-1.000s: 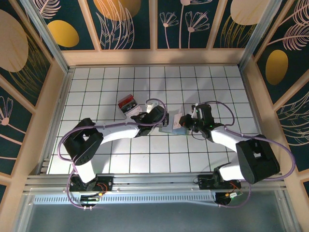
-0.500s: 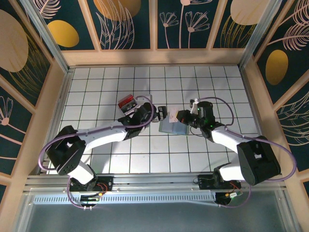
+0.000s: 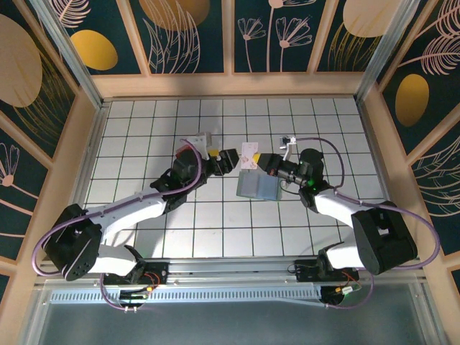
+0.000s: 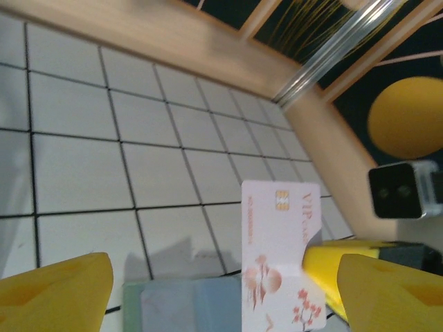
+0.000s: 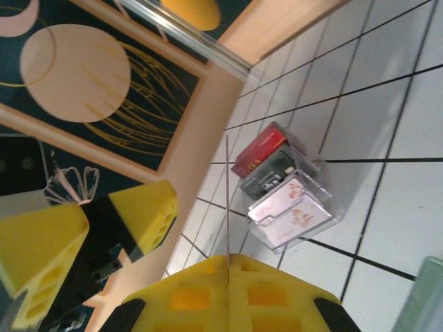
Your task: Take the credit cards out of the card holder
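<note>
Top external view: table (image 3: 144,129) of white tiles with dark grid lines, boxed in by a pale wooden frame (image 3: 230,85). Wall panels (image 3: 187,36) are dark teal with gold discs and line-drawn leaves. A metal rail (image 3: 230,277) runs along the near edge, where both arm bases sit. The left gripper (image 3: 234,158) and right gripper (image 3: 266,163) face each other at mid-table with one credit card (image 3: 249,155) between them, raised off the tiles. The card holder (image 3: 257,187), bluish grey, lies flat on the table just on the near side of the card and below the right gripper.

Left wrist view: the credit card stands upright, whitish with pink blossom print and a gold chip (lettering "VIP" along one edge). Its lower right corner is pinched by a yellow finger (image 4: 324,266) of the right gripper. The left gripper's own yellow fingers (image 4: 55,287) stand far apart on either side of the card, touching nothing: released. An edge of the card holder shows along the bottom, under the card. Beyond lie tiles, the wooden frame and a metal post (image 4: 346,48).

Right wrist view: own yellow fingers (image 5: 180,301) are clenched on the credit card, seen edge-on as a thin line rising from their seam. The left gripper's fingers sit to the left, spread. A clear box (image 5: 291,197) with red-and-white contents rests on the tiles beyond, well apart from the card. A corner of the card holder shows at bottom right.
</note>
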Action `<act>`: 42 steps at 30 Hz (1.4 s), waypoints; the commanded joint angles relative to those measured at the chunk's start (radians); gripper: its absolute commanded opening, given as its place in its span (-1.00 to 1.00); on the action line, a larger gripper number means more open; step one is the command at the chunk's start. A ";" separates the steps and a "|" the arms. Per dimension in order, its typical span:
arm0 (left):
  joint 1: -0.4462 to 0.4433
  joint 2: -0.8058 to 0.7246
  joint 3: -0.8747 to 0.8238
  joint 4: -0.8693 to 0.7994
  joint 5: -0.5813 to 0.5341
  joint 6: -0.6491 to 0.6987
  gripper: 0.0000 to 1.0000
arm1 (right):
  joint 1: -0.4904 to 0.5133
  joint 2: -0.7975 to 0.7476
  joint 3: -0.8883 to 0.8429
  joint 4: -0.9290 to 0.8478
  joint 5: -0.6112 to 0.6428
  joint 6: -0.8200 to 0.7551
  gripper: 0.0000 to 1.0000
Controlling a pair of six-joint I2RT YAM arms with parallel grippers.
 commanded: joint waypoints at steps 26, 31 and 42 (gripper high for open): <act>0.043 0.039 -0.019 0.223 0.313 -0.057 0.17 | 0.023 -0.078 -0.011 0.216 -0.134 0.103 -1.00; 0.044 0.059 -0.017 0.284 0.395 -0.061 0.00 | 0.034 -0.077 -0.006 0.237 -0.140 0.116 -1.00; 0.043 0.066 -0.010 0.331 0.448 -0.064 -0.75 | 0.041 -0.061 0.011 0.257 -0.159 0.132 -1.00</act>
